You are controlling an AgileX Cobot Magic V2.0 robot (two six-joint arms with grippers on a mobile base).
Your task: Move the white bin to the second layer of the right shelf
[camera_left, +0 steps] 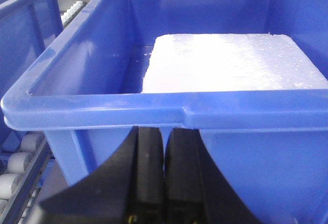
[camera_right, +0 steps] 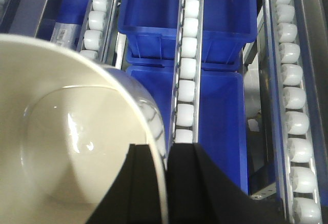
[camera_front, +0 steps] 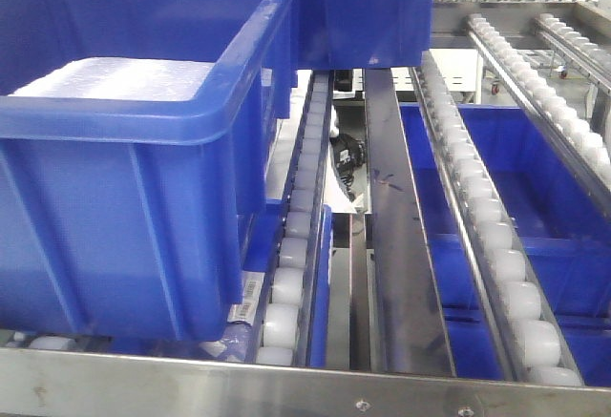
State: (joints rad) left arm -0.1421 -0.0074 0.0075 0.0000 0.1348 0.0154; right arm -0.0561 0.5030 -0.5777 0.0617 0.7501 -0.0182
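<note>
The white bin [camera_right: 66, 147] fills the lower left of the right wrist view, seen from above so that its glossy cream interior and rounded base show. The right gripper [camera_right: 166, 183] has its dark jaws pinching the bin's thin rim wall, one jaw inside the tub and one outside. The bin hangs above a roller rail [camera_right: 185, 75] of small white wheels, with blue crates [camera_right: 154, 8] lying below that rail.

In the front view the bin itself is not visible. That view shows the roller rack level [camera_front: 496, 245], its sloping rails running away from a brushed steel front bar [camera_front: 305, 388]. A large blue crate [camera_front: 124, 178] holding a white foam slab [camera_left: 230, 62] sits at the left end of the bar, and the lanes to its right are open.

The left gripper [camera_left: 164, 178] has its jaws pressed together, empty, just in front of the large crate's wall.

The bin looks light, stiff and empty (its shiny plastic is likely slippery). A grip on the rim wall, as here, seems the only practical hold, since there are no handles. Held by one edge, it may tilt or slide out of the jaws.
</note>
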